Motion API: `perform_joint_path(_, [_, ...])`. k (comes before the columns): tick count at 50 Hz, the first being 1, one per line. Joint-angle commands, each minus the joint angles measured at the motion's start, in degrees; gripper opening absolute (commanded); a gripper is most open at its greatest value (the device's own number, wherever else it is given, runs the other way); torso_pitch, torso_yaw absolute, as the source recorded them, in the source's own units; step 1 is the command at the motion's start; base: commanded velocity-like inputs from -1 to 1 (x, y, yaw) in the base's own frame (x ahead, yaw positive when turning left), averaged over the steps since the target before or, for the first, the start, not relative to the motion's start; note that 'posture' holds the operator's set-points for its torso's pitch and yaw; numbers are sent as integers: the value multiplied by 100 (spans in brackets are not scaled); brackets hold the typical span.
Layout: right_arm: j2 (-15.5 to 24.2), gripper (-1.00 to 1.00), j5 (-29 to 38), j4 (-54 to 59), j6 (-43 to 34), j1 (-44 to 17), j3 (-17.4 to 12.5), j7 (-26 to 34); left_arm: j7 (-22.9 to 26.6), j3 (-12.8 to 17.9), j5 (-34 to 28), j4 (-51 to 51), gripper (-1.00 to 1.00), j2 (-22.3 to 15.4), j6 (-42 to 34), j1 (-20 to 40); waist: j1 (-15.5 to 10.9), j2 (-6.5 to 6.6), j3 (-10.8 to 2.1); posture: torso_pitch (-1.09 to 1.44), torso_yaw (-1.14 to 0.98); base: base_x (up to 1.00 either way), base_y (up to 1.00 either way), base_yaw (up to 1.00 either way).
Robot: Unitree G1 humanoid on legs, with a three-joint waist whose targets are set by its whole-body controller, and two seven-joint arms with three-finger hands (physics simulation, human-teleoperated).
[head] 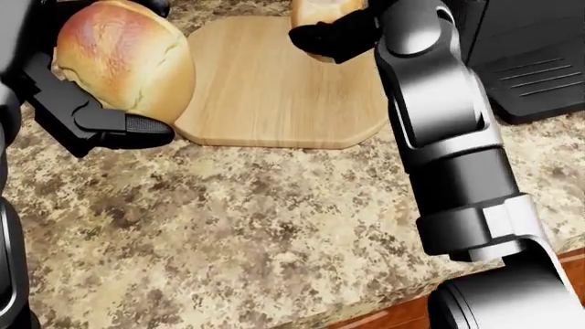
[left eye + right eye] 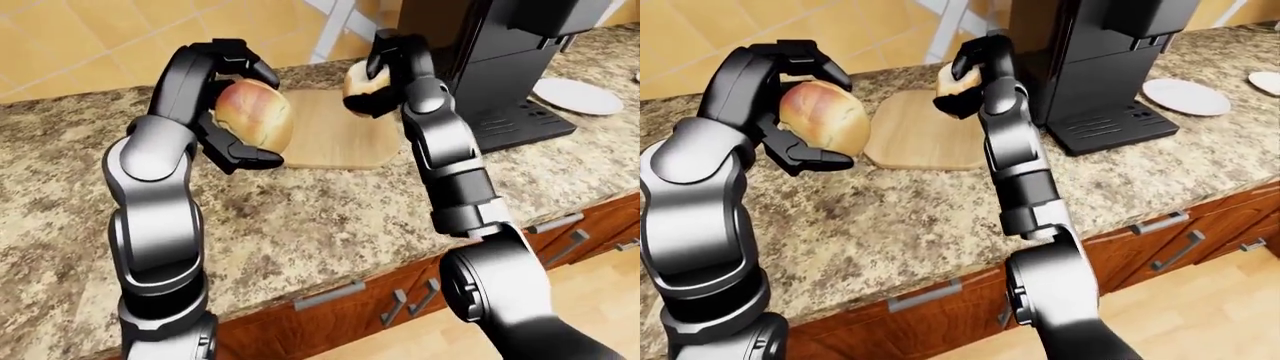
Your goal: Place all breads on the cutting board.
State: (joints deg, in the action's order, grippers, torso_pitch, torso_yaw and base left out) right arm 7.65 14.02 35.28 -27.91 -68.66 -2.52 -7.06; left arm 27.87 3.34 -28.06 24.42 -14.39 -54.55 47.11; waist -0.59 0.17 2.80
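A wooden cutting board lies on the speckled counter. My left hand is shut on a large golden-brown bread roll, held above the counter at the board's left edge. My right hand is shut on a smaller pale roll, raised over the board's top right part; in the head view only its lower part shows at the top edge. Black fingers wrap under it.
A black coffee machine stands on the counter right of the board, close to my right arm. A white plate lies further right. Wooden cabinet drawers with metal handles run below the counter edge.
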Motion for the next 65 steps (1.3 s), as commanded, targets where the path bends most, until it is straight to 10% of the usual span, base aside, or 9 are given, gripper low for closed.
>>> perform_joint_path(1, [11, -100, 9, -67, 341, -304, -19, -160, -56, 65, -36, 138, -100, -45, 146, 200, 9, 7, -178, 0, 0, 0, 0, 0])
perform_joint_path(9, [-83, -99, -2, 477, 449, -419, 3, -431, -12, 82, -44, 227, -100, -82, 99, 148, 6, 14, -183, 0, 0, 0, 0, 0])
perform_joint_path(13, [-113, -45, 25, 573, 456, -410, 44, -446, -30, 75, -34, 185, -100, -64, 133, 157, 5, 10, -183, 0, 0, 0, 0, 0])
perform_joint_path(21, [-240, -13, 46, 831, 700, -256, 94, -422, -58, 69, -41, 159, -100, -30, 179, 130, 8, 12, -187, 0, 0, 0, 0, 0])
perform_joint_path(22, [-271, 21, 81, 940, 812, -180, 138, -411, -45, 80, -34, 169, -100, -42, 180, 121, 9, 13, -189, 0, 0, 0, 0, 0])
perform_joint_path(35, [-295, 100, 216, 954, 888, -51, 132, -387, -54, 82, -27, 174, -100, -40, 217, 76, 9, 19, -205, 0, 0, 0, 0, 0])
perform_joint_path(46, [-202, 100, 419, -686, 218, 663, 202, 232, -264, -16, 13, -599, -100, 79, 317, 698, -15, -34, -193, 0, 0, 0, 0, 0])
perform_joint_path(65, [-387, 100, 1253, -6167, -2030, 2776, 498, 2131, -2054, 8, 644, -5551, -100, 257, 2576, 2241, -14, -95, -245, 0, 0, 0, 0, 0])
